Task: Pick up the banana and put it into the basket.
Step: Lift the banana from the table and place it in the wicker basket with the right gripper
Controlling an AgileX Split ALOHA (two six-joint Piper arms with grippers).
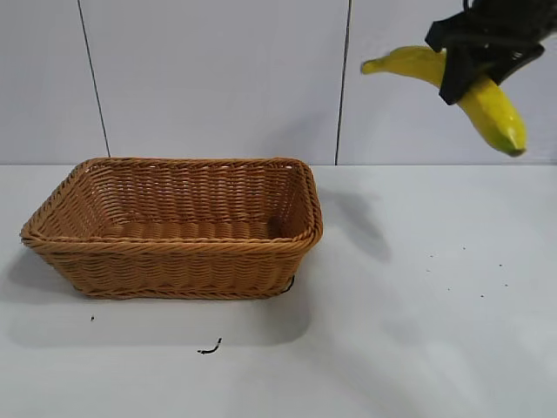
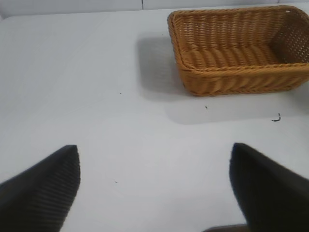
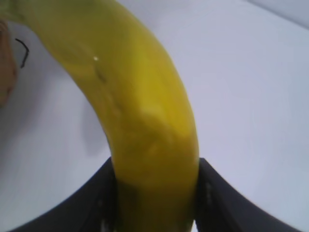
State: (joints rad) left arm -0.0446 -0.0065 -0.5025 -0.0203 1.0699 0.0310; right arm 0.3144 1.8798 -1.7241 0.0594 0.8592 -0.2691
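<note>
My right gripper (image 1: 466, 74) is shut on the yellow banana (image 1: 496, 113) and holds it high in the air at the upper right, well above the table. The banana fills the right wrist view (image 3: 140, 111), clamped between the two black fingers (image 3: 212, 198). The light-brown woven basket (image 1: 174, 252) stands empty on the white table at the left, apart from the banana. It also shows in the left wrist view (image 2: 241, 77). My left gripper (image 2: 154, 159) is open and empty over bare table, away from the basket.
A small dark scrap (image 1: 209, 349) lies on the table in front of the basket. A grey panelled wall stands behind the table. Tiny dark specks (image 1: 461, 270) dot the table at the right.
</note>
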